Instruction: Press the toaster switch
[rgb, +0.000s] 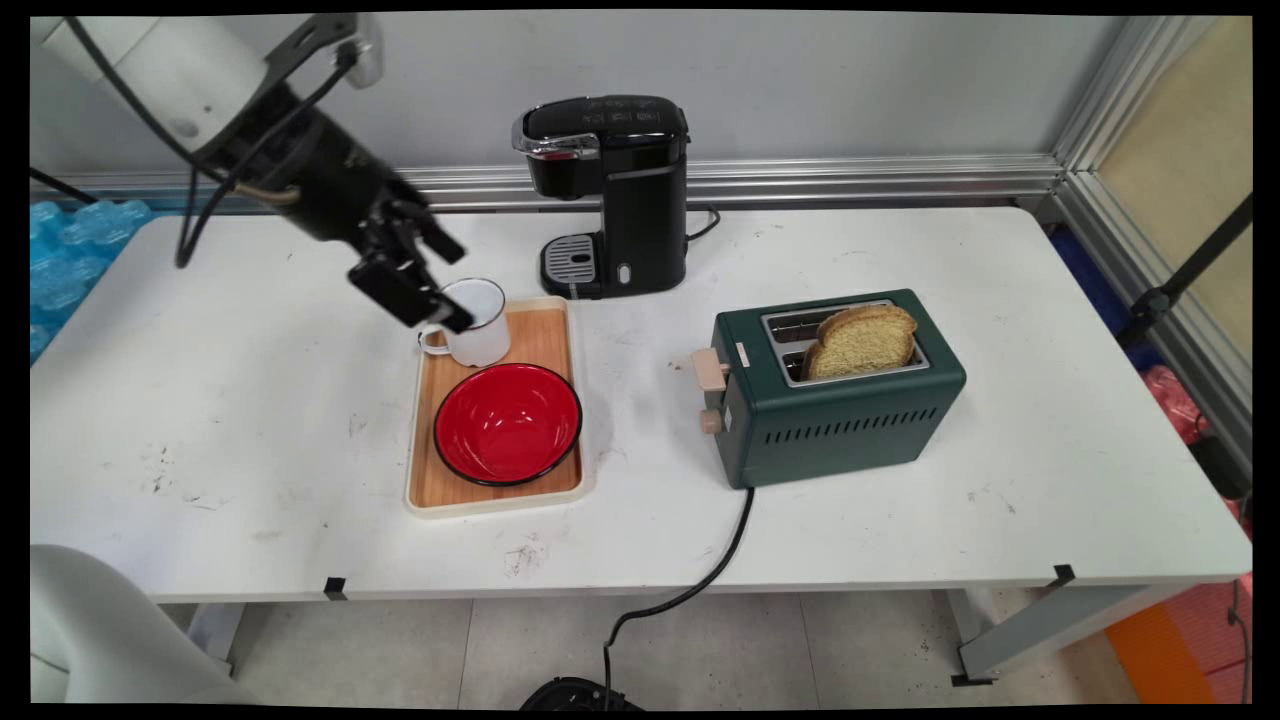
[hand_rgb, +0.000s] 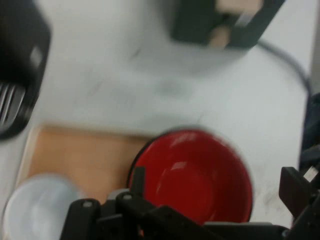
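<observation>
While the white arm reaches in from the desk's far left corner, its black pincer (rgb: 425, 270) hangs tilted well above the wooden tray (rgb: 545, 340), clear of a white enamel mug (rgb: 480, 325). Its two fingers stand spread well apart, released, with nothing between them. The lower finger does not touch the mug's rim or handle.

The hand view shows one fingertip (hand_rgb: 138, 180) in front of a red bowl (hand_rgb: 197, 175) and the other at the picture's right edge, again wide apart and gripping nothing.

The mug stands at the tray's far end and the red bowl (rgb: 508, 423) with its dark rim fills the near end; the two sit close together. The tray lies left of the desk's middle.

Just beyond the tray's far right corner, near the desk's back edge, stands a black coffee machine (rgb: 620, 190). Right of the tray, well apart from it, sits a dark green toaster (rgb: 840, 400) with a slice of bread (rgb: 862, 340) sticking up from its near slot. Its black cord (rgb: 720, 560) runs off the desk's front edge.
</observation>
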